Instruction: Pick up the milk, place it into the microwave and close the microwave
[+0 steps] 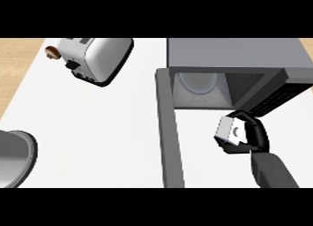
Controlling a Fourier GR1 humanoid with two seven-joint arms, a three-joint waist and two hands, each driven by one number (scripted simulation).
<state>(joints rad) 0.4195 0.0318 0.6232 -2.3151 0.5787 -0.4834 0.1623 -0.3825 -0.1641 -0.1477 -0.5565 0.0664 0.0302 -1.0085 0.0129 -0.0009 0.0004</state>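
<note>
white kitchen counter underfoot of everything, with pale wooden floor showing past its left edge and far right corner.

nearest, at the counter's near left edge: rounded grey metal pot or bowl, cut off by the view's side, so hard to name surely.

at the near right: grey right forearm rising from the lower edge, ending in black right hand. fingers and thumb curled round small white milk carton, clamped on it, carton tilted and held above the counter, just in front of the microwave's mouth, not yet inside. part of the carton hidden behind the fingers.

just left of the hand: long grey microwave door, swung fully open, reaching from the oven's left front corner down toward the counter's near edge.

farther back, at the far right: boxy grey microwave, cavity open, round pale glass turntable plate seen inside, dark control panel on its right front side, close to the fingertips.

at the far left corner: shiny silver toaster with black trim, lying at a slant, small brown object beside its left end, well apart from the microwave.

left hand nowhere in view.
</note>
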